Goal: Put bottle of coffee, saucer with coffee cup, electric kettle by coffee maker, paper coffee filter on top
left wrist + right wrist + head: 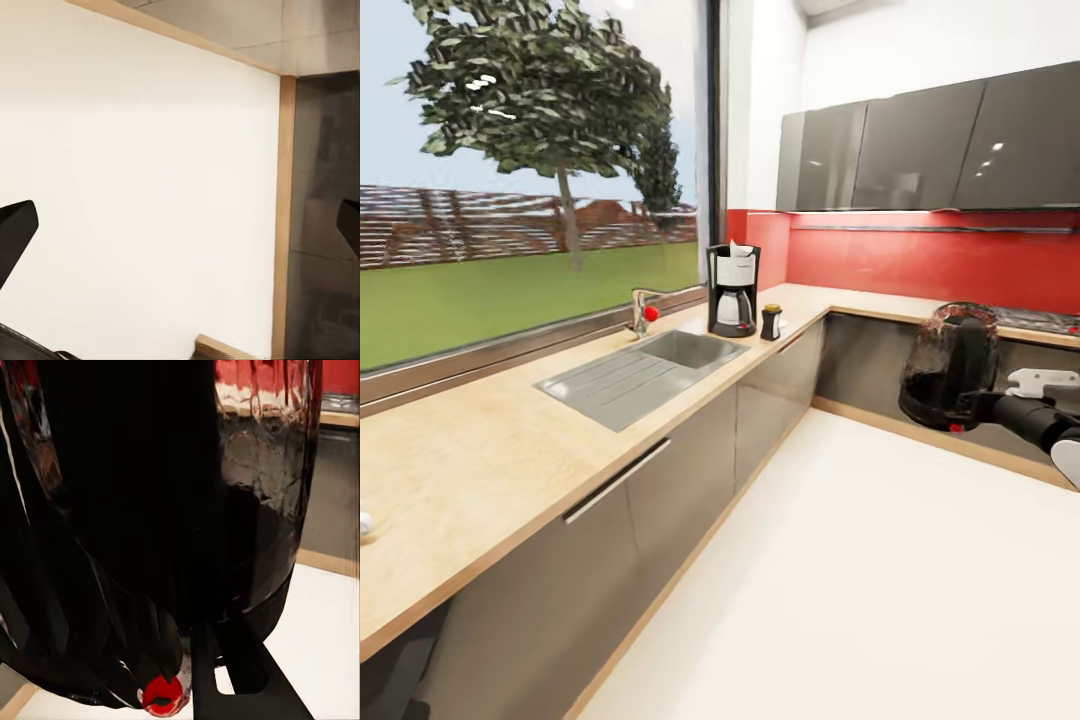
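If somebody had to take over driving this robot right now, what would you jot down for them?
Right gripper: shut on the electric kettle, carried in the air over the floor, not yet at the counter.
Left gripper: open, empty, facing the floor.
Done: coffee maker stands on the kitchen countertop past the sink, paper coffee filter on top, bottle of coffee beside it.
Left: set the kettle next to the coffee maker, then the saucer and cup, neither clearly identifiable from here.

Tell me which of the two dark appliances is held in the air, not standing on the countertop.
The electric kettle, rounded dark glass, held by the right gripper above the floor. The coffee maker stands on the countertop beside the sink.
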Tool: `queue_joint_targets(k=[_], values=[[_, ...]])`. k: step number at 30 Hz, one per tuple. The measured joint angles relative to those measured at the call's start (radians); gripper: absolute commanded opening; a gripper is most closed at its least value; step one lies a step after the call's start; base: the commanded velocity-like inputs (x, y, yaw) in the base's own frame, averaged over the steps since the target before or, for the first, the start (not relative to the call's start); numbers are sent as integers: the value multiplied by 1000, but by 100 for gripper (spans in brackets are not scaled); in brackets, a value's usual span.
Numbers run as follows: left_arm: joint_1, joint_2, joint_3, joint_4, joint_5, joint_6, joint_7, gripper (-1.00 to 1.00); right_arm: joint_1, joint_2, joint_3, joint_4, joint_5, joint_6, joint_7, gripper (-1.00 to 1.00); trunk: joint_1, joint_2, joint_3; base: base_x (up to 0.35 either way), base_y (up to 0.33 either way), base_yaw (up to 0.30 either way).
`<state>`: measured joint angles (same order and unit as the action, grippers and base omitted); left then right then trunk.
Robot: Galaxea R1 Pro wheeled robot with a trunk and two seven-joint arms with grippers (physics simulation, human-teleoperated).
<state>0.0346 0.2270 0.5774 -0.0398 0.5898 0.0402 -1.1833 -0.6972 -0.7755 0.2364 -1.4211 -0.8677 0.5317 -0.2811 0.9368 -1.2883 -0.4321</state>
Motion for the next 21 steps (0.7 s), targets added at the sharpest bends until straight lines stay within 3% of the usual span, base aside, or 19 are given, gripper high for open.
queue_joint_targets(k=[6, 21], values=[[0, 0, 0, 0, 0, 0, 0, 100, 0, 0, 0, 6, 0, 0, 0, -100, 0, 0, 0, 0, -73, -213], [0, 0, 0, 0, 0, 0, 2, 100, -1, 0, 1, 14, 1, 1, 0, -100, 0, 0, 0, 9, -293, -12]])
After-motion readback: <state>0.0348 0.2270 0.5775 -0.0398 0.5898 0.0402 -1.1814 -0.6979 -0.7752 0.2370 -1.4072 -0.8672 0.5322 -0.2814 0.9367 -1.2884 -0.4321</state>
